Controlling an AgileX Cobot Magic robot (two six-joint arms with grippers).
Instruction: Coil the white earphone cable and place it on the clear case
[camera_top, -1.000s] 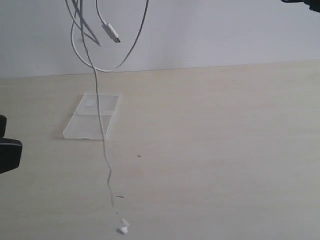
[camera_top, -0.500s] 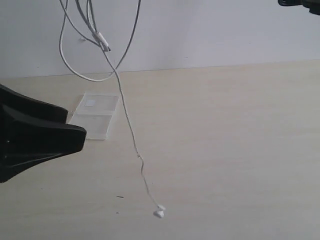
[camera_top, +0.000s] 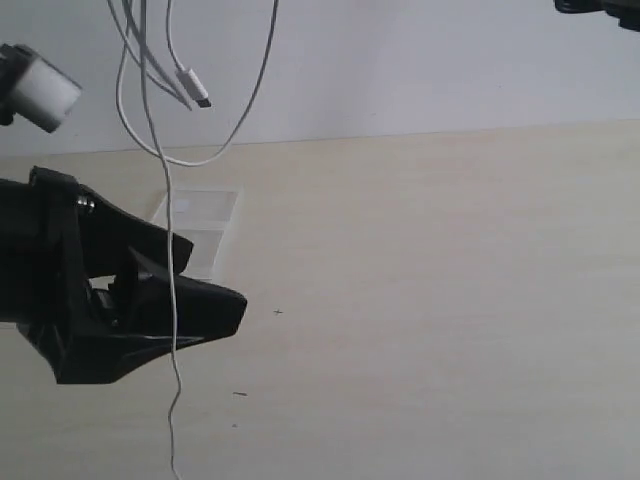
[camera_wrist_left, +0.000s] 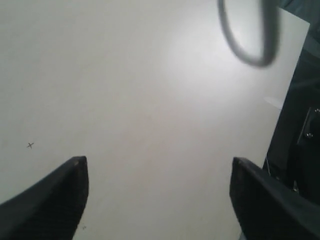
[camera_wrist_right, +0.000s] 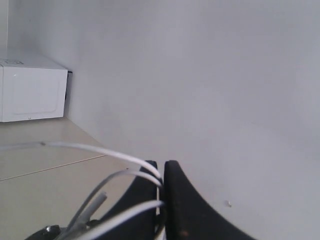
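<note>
The left gripper (camera_top: 205, 280) has just swung in over the near left corner of the case (camera_top: 210, 225), and its fingers now stand spread wide with nothing between them. In its wrist view (camera_wrist_left: 157, 162) we see only bare table (camera_wrist_left: 125, 100) in the gap, with a blurred loop of cable (camera_wrist_left: 252, 61) off to one side. For the task, we read this as the second hand arriving to catch the free strand so that coiling can go on. No catch has been made yet.

The cable (camera_top: 163, 180) is not on the case. It hangs in loops high above the case's far edge, with the plug (camera_top: 195, 95) dangling among them. One long strand drops in front of the case, crosses the left gripper in the exterior view and runs out of the picture below. We cannot tell whether that strand lies inside the open fingers or merely passes in front of them.

The right gripper (camera_wrist_right: 162, 172) has its fingers pressed together, pinching several strands (camera_wrist_right: 100, 150).

A second ago the left gripper was only a dark sliver well left of the case, and the whole case showed — now its near left part is covered. Its fingers have also opened wider. The strand then ended in an earbud hanging in the air in front of the case. Half a second ago it had swung out to the right. Now it hangs almost straight, and the earbud is out of view.
</note>
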